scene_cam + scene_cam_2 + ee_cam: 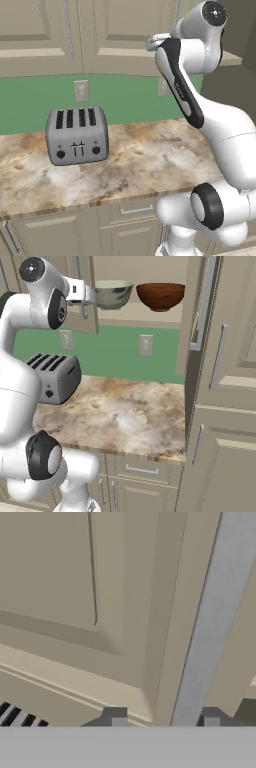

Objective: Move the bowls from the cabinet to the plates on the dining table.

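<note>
The cabinet (pixel 150 320) stands open in the right base view. On its shelf sit the bowls: a grey-white one (pixel 114 293) on the left and a reddish-brown one (pixel 161 296) to its right. My gripper (pixel 88 294) is at the edge of the opened left door (pixel 84 316), just left of the grey bowl. In the hand view the door's silver bar handle (pixel 210 612) runs between the fingertips of my gripper (pixel 162 719). The jaws stand apart, with a gap at the left fingertip (pixel 115 716). The gripper (pixel 152 42) also shows high up against the cabinet (pixel 115 30). The plates and the dining table are out of view.
A silver four-slot toaster (pixel 77 135) (pixel 52 376) stands on the stone worktop (pixel 145 160) under the cabinet. The opened right door (pixel 197 306) juts out beside a tall beige unit (pixel 225 406). Drawer fronts (pixel 142 471) run below the worktop's edge.
</note>
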Controlling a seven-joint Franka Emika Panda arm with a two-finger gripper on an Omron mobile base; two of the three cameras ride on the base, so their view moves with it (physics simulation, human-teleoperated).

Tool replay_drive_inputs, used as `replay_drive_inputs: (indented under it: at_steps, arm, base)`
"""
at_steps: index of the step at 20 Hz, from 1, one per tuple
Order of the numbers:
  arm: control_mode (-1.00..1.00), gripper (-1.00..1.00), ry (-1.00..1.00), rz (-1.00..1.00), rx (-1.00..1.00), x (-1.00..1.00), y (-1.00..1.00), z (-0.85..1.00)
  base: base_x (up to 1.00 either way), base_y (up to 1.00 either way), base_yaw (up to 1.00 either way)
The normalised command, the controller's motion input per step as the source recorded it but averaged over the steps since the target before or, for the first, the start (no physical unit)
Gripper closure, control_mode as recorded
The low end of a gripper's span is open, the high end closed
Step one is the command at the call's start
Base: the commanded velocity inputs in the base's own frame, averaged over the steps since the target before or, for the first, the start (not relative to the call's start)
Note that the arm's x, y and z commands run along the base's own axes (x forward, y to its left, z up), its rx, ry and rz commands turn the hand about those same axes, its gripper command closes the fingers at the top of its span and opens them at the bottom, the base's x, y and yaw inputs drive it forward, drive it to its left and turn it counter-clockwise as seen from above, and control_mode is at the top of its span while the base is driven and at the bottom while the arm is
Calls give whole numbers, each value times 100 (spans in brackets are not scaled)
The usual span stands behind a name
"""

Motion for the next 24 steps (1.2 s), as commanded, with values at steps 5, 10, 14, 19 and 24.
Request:
replay_drive_inputs:
  at_steps: [5,10,14,19,24]
  arm:
    - [-100,100,-5,6,0,-38,64,0]
    - [-100,100,-3,6,0,-43,63,0]
    - [-100,100,-2,6,0,-49,66,0]
    - [-100,100,0,6,0,-48,65,0]
    - [-100,100,0,5,0,-42,61,0]
  base:
    - [0,0,0]
    - [0,0,0]
    - [0,0,0]
    - [0,0,0]
    - [0,0,0]
